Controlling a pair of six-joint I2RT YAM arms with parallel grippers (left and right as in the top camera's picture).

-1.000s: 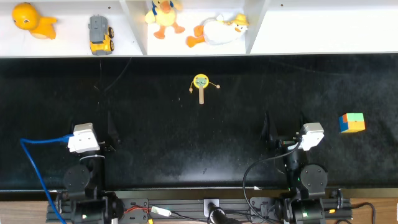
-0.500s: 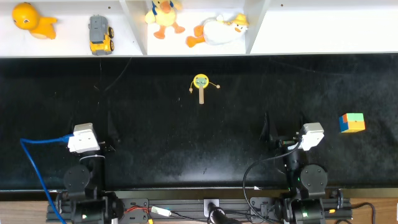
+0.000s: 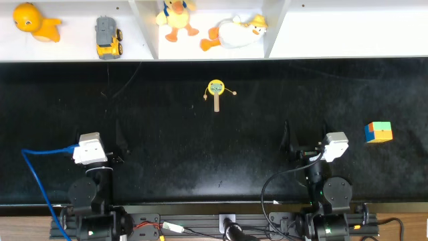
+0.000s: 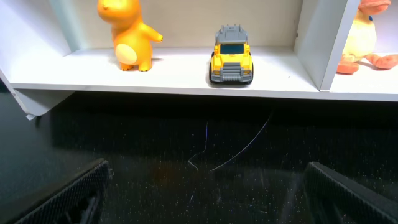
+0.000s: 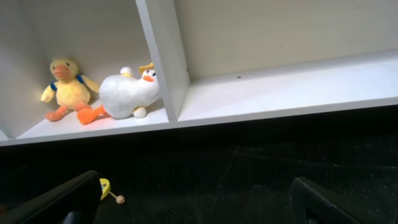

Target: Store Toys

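Left pincer point(image 4: 205, 171): I read it as wide, fingers far apart, nothing between them. It sits well above the black surface point(image 3: 200, 154) at the left, close to its own base, and faces the shelf's left compartment.
Right pincer point(image 5: 194, 182): wide too, nothing held. It is well above the surface at the right, near its base.
Shelf point(image 3: 334, 40): white, runs along the far edge of the surface, and upright dividers split it into compartments.
Left compartment: I count an orange duck figure point(image 3: 35, 21) standing upright and a yellow-and-grey toy truck point(image 3: 108, 37) beside it, the two apart, the truck's nose facing out toward the surface.
Middle compartment: a yellow plush duck point(image 3: 176, 17) sits toward the back. A white plush goose point(image 3: 237, 32) with orange feet lies on its side next to it, against the divider.
Rattle drum point(image 3: 216, 90): yellow head, wooden handle and small beads on strings. It lies flat on the surface in front of the middle compartment, well apart from both pincers.
Colour cube point(image 3: 378, 132): on the surface at the far right, outboard of my right arm, not touched.
Blue cable point(image 3: 40, 174): loops by the left arm's base.
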